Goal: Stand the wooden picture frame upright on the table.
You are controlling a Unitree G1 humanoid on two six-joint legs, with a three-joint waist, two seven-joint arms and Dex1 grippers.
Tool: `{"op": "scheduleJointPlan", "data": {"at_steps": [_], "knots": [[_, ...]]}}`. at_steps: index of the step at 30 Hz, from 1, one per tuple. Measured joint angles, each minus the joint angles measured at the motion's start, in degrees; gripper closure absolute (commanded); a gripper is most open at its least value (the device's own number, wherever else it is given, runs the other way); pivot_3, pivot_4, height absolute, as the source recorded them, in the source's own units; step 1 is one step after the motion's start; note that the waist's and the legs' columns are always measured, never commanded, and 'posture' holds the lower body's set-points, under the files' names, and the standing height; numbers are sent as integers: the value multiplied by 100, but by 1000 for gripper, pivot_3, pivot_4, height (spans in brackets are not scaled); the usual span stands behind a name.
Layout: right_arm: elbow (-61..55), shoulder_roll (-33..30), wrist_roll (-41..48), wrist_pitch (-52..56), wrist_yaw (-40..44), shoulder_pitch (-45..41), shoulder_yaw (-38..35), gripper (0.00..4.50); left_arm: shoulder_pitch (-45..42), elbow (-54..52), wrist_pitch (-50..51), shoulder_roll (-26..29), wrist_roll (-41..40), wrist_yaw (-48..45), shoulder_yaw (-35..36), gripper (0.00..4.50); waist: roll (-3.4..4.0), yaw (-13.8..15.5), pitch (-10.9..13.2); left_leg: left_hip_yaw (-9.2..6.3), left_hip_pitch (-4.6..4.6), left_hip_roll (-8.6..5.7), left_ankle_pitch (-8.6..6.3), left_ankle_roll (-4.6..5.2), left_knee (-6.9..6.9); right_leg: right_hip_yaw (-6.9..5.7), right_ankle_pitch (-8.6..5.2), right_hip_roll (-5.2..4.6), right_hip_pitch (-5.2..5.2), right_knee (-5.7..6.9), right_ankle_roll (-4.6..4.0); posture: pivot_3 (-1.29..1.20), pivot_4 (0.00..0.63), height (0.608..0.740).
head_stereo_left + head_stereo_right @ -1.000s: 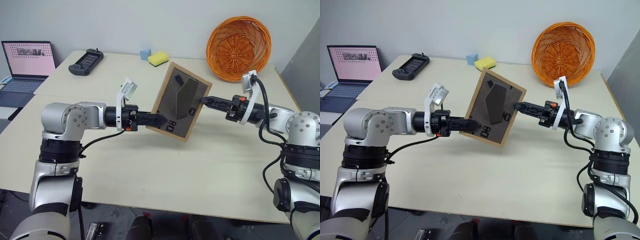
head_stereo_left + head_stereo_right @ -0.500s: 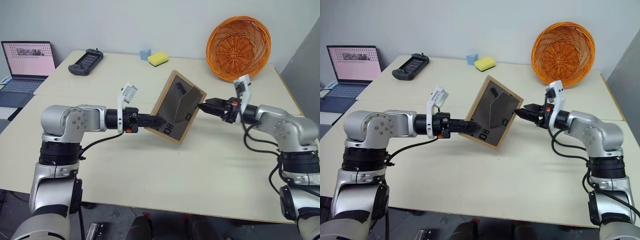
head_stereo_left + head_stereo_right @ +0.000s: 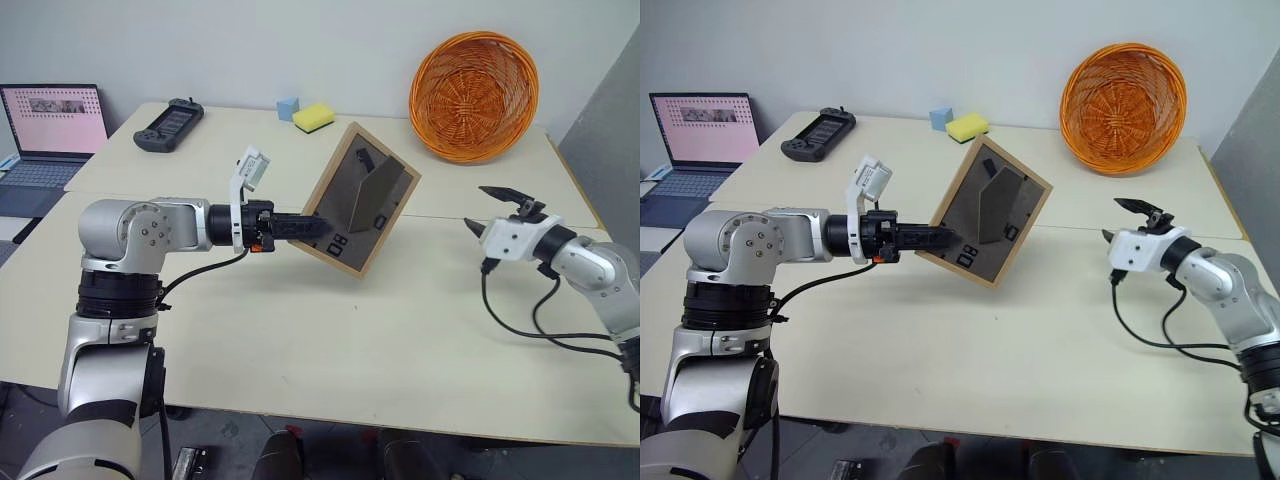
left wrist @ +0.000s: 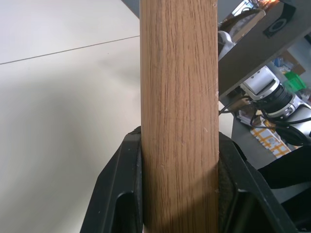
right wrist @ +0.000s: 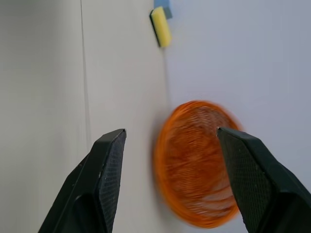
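The wooden picture frame [image 3: 362, 200] is held tilted over the table [image 3: 330, 330], its dark back and folded-out stand facing me. My left gripper [image 3: 315, 228] is shut on the frame's lower left edge. In the left wrist view both fingers [image 4: 119, 194] press on the light-wood edge [image 4: 179, 111]. I cannot tell whether the frame's lower corner touches the tabletop. My right gripper [image 3: 478, 207] stands open and holds nothing, well to the right of the frame. In the right wrist view its fingers [image 5: 104, 179] are spread wide.
An orange wicker basket [image 3: 474, 95] leans at the back right. A yellow sponge [image 3: 314, 117] and a blue cube [image 3: 288, 107] lie at the back middle. A black handheld controller [image 3: 168, 124] and an open laptop [image 3: 50, 125] sit at the far left.
My right gripper has drawn away from the frame's stand to the right and rolled over, open. The frame stays in my left gripper, its stand now folded out.
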Motion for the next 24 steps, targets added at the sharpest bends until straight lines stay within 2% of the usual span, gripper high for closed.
{"op": "scheduleJointPlan", "data": {"at_steps": [4, 8, 13, 24], "knots": [[7, -3, -1593, -378, -1671, -238, 303, 1367, -114, 35, 33, -89, -41, 75, 29, 3209, 0, -9, 0, -3, 0, -2, 3, -5, 3, -1, 0, -1, 1, 4, 0, 0, 150, 740], [170, 75, -2545, -340, -2718, -336, 597, 1367, -171, 149, 122, -180, -98, 229, 217, 3209, 0, -15, 0, -1, 0, -5, 3, -6, 4, 2, 1, -4, 3, 5, -1, 0, 150, 740], [390, 438, -2908, -114, -3260, -630, 781, 1367, -182, 177, 187, -247, -133, 334, 234, 3209, 0, -54, 0, -1, 0, -5, 4, -6, 4, 2, 1, -4, 3, 10, -2, 0, 150, 740], [659, 928, -3121, 207, -3647, -1108, 1139, 1367, -260, 278, 430, -458, -281, 603, 465, 3209, 0, -58, 0, -4, 0, -6, 4, -7, 4, -1, 1, -6, 6, 13, -2, 0, 150, 740]]}}
